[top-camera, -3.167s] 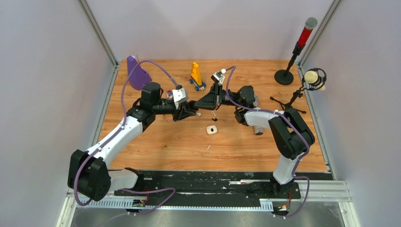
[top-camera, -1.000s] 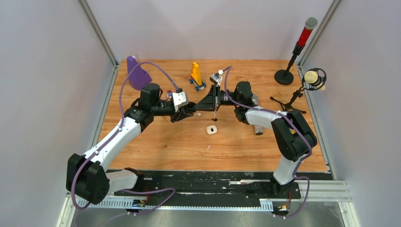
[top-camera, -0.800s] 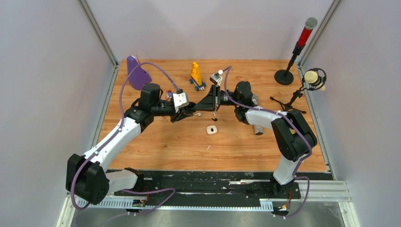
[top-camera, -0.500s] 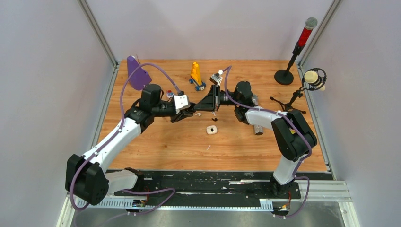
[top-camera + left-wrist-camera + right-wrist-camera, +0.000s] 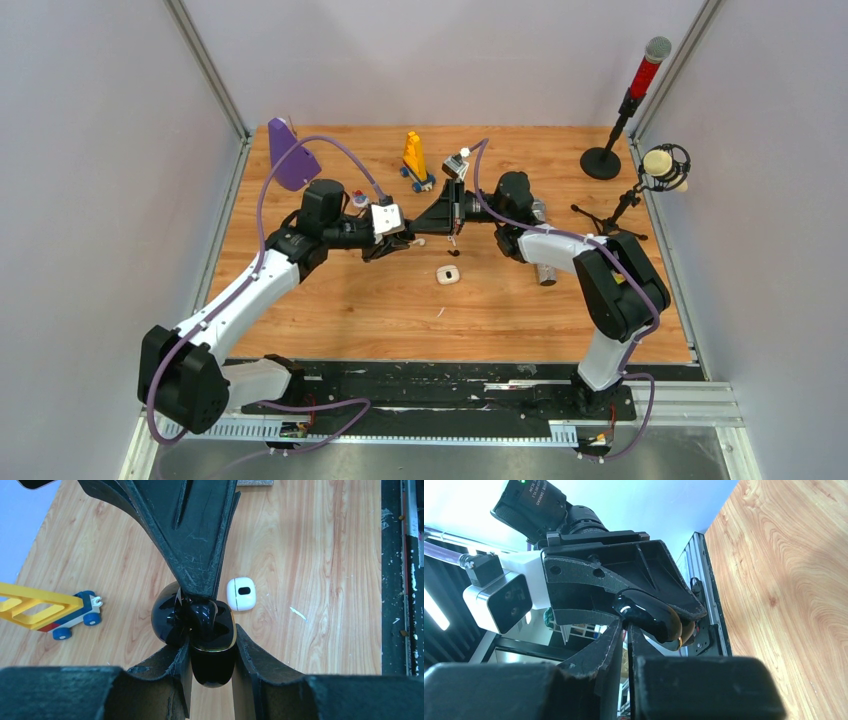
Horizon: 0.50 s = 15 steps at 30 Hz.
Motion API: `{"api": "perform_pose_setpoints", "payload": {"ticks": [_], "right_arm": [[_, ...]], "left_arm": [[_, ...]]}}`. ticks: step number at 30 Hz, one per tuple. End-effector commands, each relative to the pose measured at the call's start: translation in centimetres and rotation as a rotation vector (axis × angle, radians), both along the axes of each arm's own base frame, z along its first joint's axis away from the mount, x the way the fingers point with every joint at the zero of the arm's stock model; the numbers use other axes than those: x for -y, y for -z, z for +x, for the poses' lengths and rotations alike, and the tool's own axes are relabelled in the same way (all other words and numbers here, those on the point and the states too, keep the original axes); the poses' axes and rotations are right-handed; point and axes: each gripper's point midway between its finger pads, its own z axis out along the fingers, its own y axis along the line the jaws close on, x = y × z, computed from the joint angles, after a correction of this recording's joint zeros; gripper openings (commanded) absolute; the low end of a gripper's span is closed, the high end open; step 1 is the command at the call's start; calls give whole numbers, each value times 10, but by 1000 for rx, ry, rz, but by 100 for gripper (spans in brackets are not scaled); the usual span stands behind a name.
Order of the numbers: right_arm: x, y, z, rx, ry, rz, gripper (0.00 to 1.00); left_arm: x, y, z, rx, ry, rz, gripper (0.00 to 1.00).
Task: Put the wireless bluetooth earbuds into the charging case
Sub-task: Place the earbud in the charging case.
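My left gripper (image 5: 210, 640) is shut on a glossy black charging case (image 5: 212, 665) and holds it above the table, its lid (image 5: 162, 617) swung open to the left. My right gripper (image 5: 197, 592) comes in from the right with its jaws shut. Its tips rest on a glossy black earbud (image 5: 205, 617) sitting in the case's mouth. From above, the left gripper (image 5: 403, 241) and right gripper (image 5: 428, 232) meet mid-table. In the right wrist view the right gripper (image 5: 626, 625) touches the case (image 5: 651, 615). A white case (image 5: 447, 274) lies on the wood nearby.
A yellow wheeled toy (image 5: 415, 160) and a purple object (image 5: 290, 155) stand at the back. Two microphones on stands (image 5: 625, 110) occupy the back right corner. A thin white sliver (image 5: 439, 313) lies toward the front. Walls close off both sides.
My left wrist has turned slightly, with the case still in it. The right arm has hardly moved.
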Motion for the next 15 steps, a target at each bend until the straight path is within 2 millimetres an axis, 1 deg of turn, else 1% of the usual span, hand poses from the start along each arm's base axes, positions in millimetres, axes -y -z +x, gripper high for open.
{"api": "perform_pose_setpoints", "payload": {"ticks": [1,4,7,12,15], "right_arm": [[-6,-20,-2,72,-2,28,11],[-8,-22,-4,79,-15,31,21],[-6,-27,-7,106,-35,38,28],[-1,-40,-11,166,-65,50,30],[0,-42,-13,194,-79,41,31]], "left_arm": [[9,-26,-5,67,57,-43,15],[9,-26,-6,65,56,-43,15],[9,-29,-7,63,56,-51,16],[10,-34,-8,55,53,-67,16],[9,-36,-9,53,56,-75,16]]}}
